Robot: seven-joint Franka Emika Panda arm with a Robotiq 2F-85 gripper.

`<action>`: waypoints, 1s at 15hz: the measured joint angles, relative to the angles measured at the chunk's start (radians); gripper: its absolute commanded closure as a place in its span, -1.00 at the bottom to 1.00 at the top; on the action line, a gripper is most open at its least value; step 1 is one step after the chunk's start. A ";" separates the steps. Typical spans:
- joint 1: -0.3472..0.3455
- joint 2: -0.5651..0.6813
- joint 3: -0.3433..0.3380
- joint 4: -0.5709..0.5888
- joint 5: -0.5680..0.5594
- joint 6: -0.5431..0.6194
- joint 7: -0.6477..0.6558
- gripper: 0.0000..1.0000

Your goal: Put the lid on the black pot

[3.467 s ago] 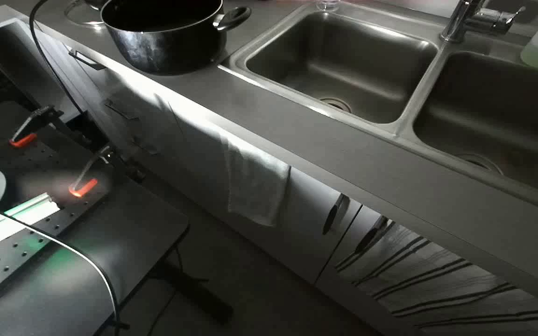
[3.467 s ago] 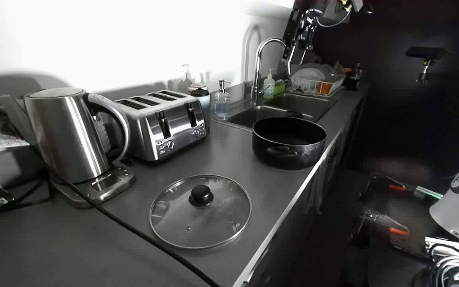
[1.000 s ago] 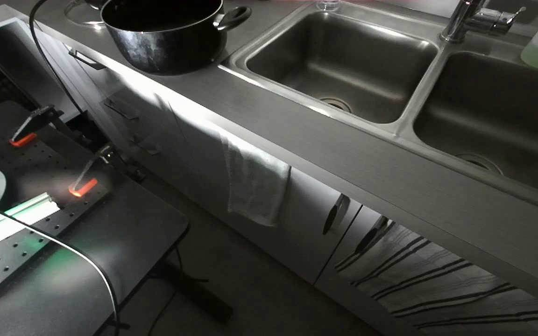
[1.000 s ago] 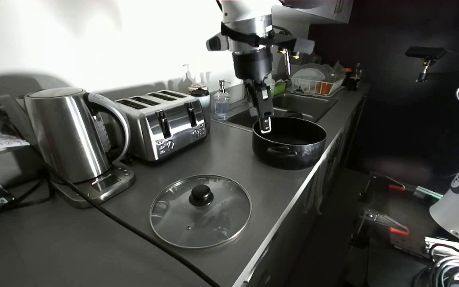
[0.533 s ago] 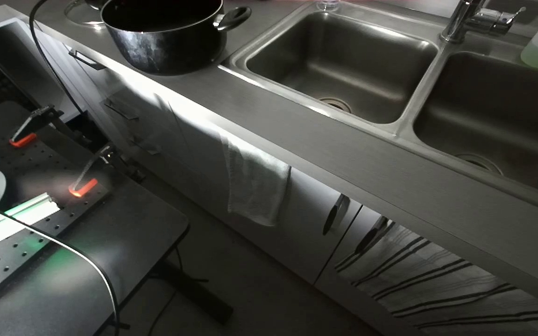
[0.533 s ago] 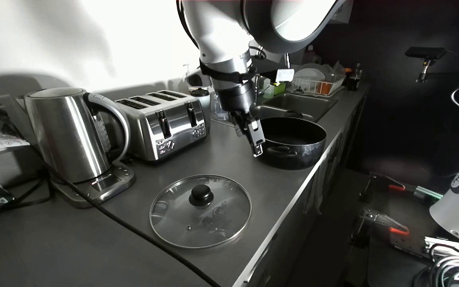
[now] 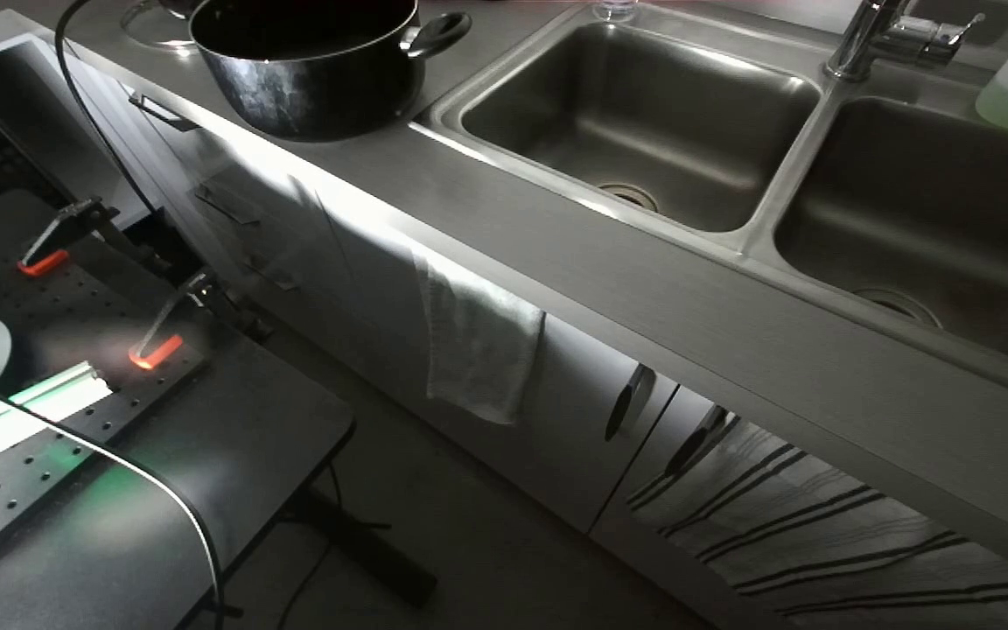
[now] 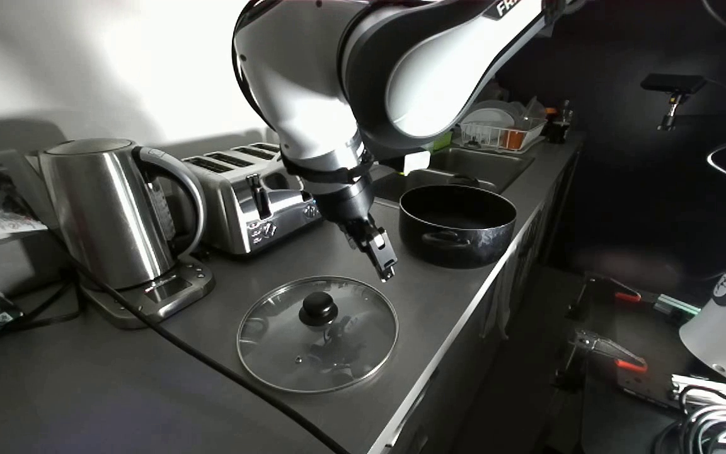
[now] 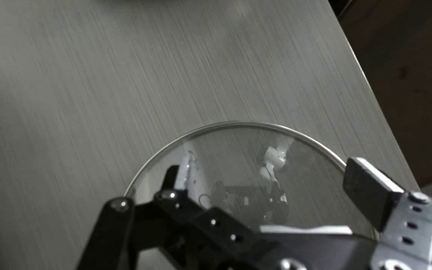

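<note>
Fingers (image 9: pixel 368 195) wide apart and gripping nothing, my end effector (image 9: pixel 272 178) hangs tilted near the lid (image 8: pixel 317 343), on its side toward the pot (image 8: pixel 473 243); how high, I cannot tell. The lid lies flat on the bench (image 8: pixel 86 397), knob (image 8: pixel 318 304) up, near the front edge. Farther along that edge the pot stands uncovered, next to the sink (image 7: pixel 784 175), apart from the lid. I judge the task to be at its start: I seem set for a grasp, but nothing is covered. Left are seizing the knob, lifting, carrying along that edge, lowering squarely and letting go.
</note>
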 measured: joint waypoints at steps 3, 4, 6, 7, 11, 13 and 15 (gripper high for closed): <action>0.010 0.074 -0.002 0.070 -0.015 -0.015 -0.012 -1.00; 0.014 0.098 -0.003 0.093 -0.017 -0.019 -0.018 -1.00; 0.024 0.142 -0.005 0.141 -0.020 -0.025 -0.027 -1.00; 0.029 0.162 -0.006 0.164 -0.021 -0.029 -0.030 -1.00; 0.055 0.227 -0.008 0.250 -0.022 -0.050 -0.048 -1.00; 0.068 0.252 -0.010 0.288 -0.022 -0.060 -0.055 -1.00; 0.079 0.276 -0.012 0.323 -0.022 -0.071 -0.060 -1.00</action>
